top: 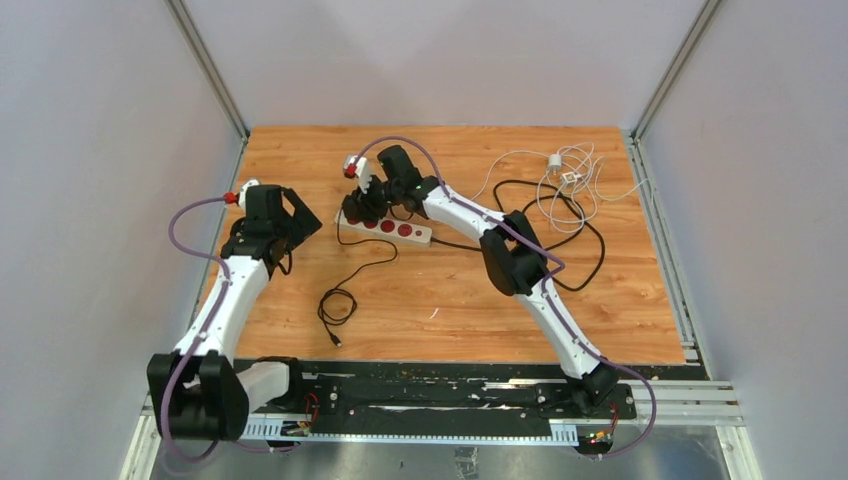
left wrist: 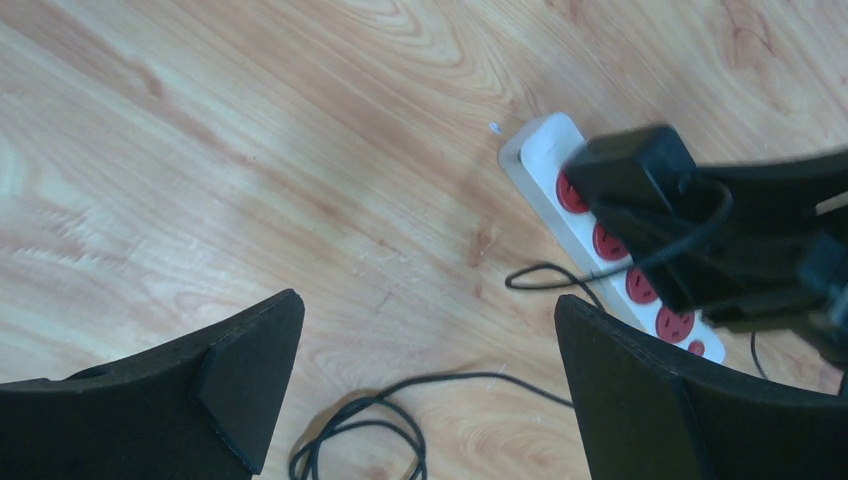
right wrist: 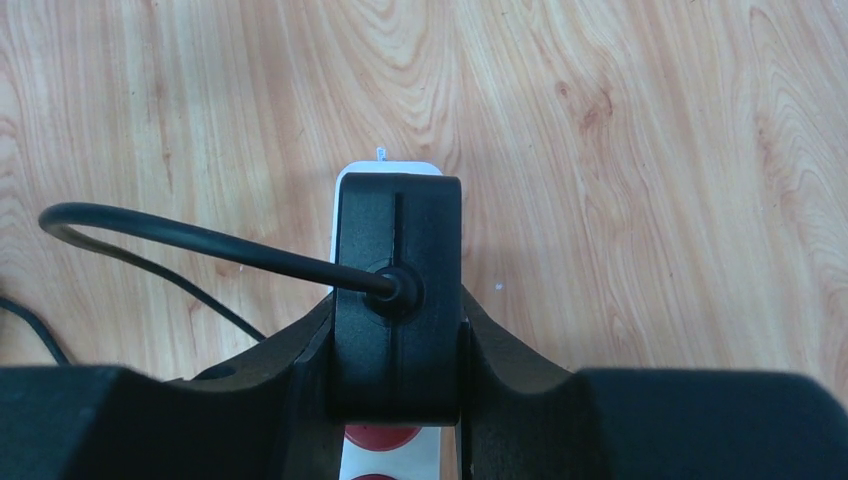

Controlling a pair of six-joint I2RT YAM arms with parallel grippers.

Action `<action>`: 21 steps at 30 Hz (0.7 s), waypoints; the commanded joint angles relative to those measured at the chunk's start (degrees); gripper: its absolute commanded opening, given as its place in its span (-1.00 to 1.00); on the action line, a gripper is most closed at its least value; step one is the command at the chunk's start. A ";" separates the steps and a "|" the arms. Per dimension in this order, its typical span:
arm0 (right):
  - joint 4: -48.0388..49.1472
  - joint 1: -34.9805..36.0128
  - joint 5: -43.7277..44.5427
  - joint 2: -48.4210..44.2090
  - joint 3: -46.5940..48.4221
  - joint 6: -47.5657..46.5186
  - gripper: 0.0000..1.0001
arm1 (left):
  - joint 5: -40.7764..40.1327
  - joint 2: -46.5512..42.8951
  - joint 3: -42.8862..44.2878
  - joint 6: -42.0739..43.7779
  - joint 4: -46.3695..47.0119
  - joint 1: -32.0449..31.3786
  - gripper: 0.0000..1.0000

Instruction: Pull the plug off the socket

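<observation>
The socket, a long white power strip [top: 412,232] with red outlets, lies at mid-table; it also shows in the left wrist view [left wrist: 538,150] and the right wrist view [right wrist: 386,170]. A black plug [right wrist: 397,250] stands over its left end outlet, also seen in the left wrist view [left wrist: 630,165]. My right gripper [right wrist: 397,330] is shut on the plug's sides, over the strip's left end [top: 365,205]. I cannot tell if the pins are still seated. My left gripper [left wrist: 428,350] is open and empty, hovering over bare wood left of the strip [top: 290,225].
The plug's thin black cable [top: 337,305] runs toward me and coils on the wood, below the left gripper [left wrist: 360,420]. The strip's thick black cable [top: 585,240] loops at the right. White cables and a small charger [top: 565,178] lie at the back right.
</observation>
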 commanded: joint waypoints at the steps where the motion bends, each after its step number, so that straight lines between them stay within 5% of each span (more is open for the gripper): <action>1: -1.17 -0.06 -2.94 -5.01 -6.14 -2.63 -0.92 | 12.92 6.80 -1.81 -1.83 9.89 6.51 0.99; 11: -1.75 -1.14 -6.48 -9.77 -13.18 -5.39 -1.00 | 37.38 28.58 4.30 4.00 19.95 9.10 0.63; 21: -1.83 -1.17 -6.65 -9.40 -14.11 -5.33 -1.00 | 41.35 37.84 5.31 4.66 23.73 9.08 0.42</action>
